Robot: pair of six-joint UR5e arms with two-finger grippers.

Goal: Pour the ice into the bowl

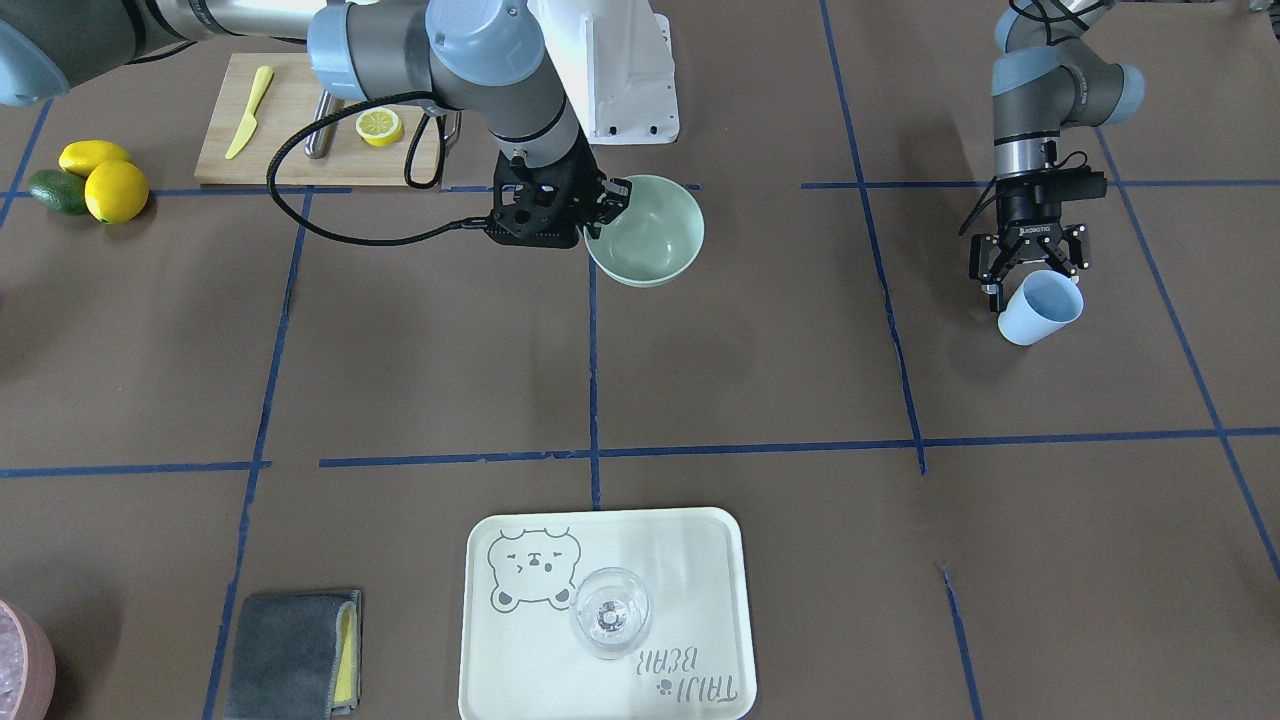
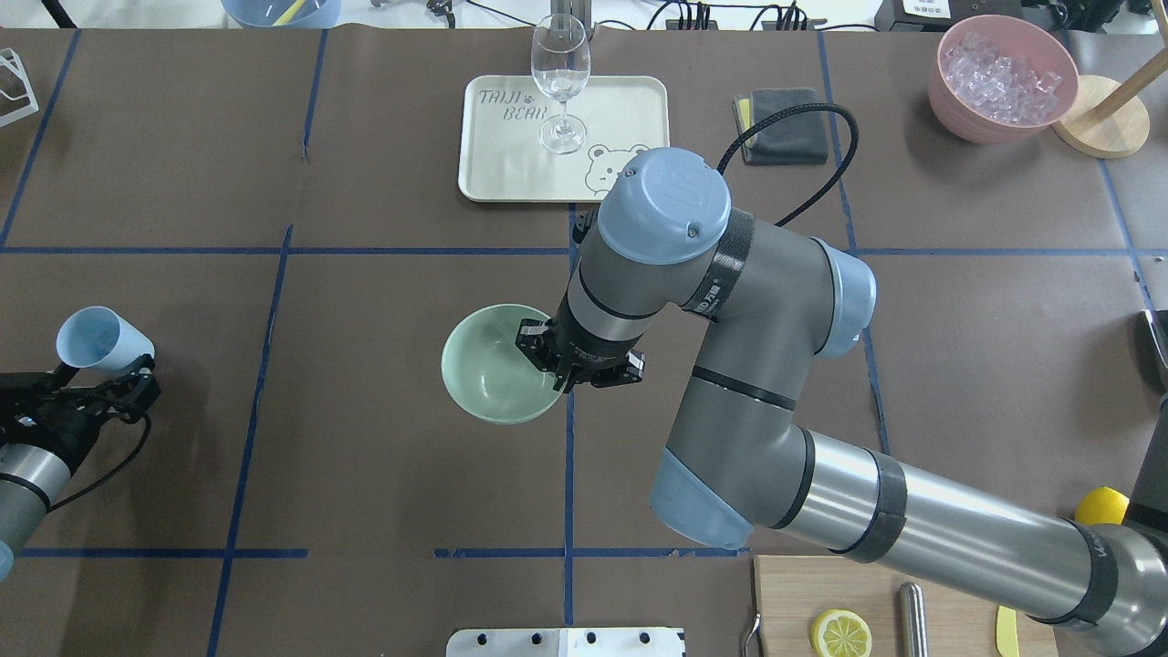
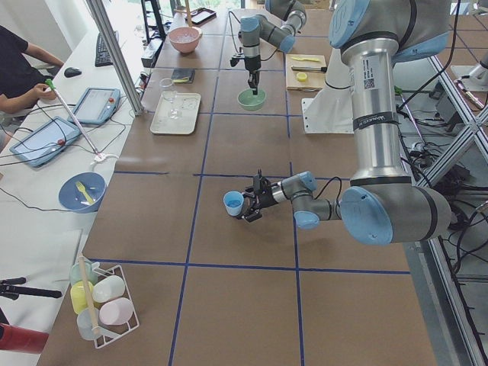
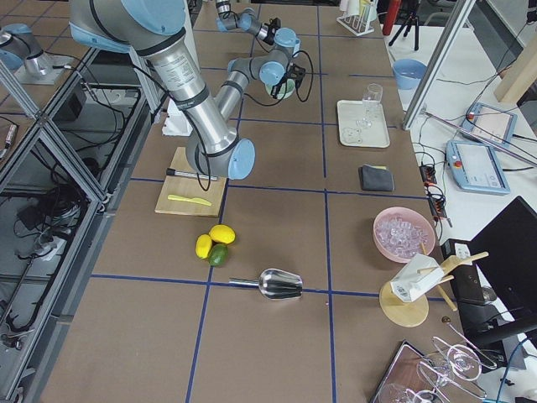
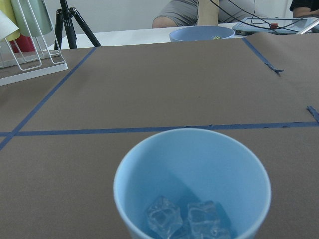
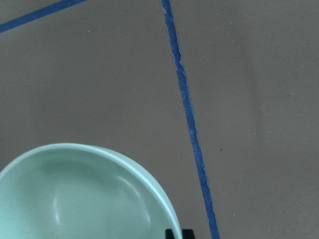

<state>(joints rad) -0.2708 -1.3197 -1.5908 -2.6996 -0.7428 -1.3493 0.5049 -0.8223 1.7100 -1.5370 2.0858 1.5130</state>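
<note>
1. Bowl (image 2: 484,379): pale mint green, smooth and bare inside, near the middle of the surface (image 2: 383,182), just beside a blue tape line. It is raised clear of the surface.
2. Right gripper (image 2: 550,363): jaws clamped on the bowl's rim, on the side nearest the right arm, one jaw inside the rim and one outside.
3. Left gripper (image 1: 1033,278): body marked "ROBOTIQ". It is well apart from the bowl, off to the robot's left of it. Jaws are open around a light blue cup (image 1: 1042,310).
4. The cup stands upright, with its mouth facing up. Ice (image 5: 187,219): a few clear cubes lie in the bottom of this cup.
5. Past the bowl, on the operators' side: a cream tray (image 2: 630,119) printed "TAIJI BEAR" with a bear's face drawn on it. A clear wine glass (image 2: 559,82) stands upright on the tray.
6. A dark grey folded cloth (image 2: 785,119) lies just beside the tray, further to the robot's right of the bowl.
7. A pink container (image 2: 949,96) heaped with more clear cubes stands far from the bowl, towards the far right corner.
8. On the robot's side of the bowl, to its right: a wooden board (image 1: 300,150) carrying a lemon slice (image 1: 380,126) and a yellow knife (image 1: 250,110). Lemons (image 1: 117,190) and a dark green fruit (image 1: 55,190) touch each other beyond the board.
9. The lettering on the right arm's black band is too small to read.
</note>
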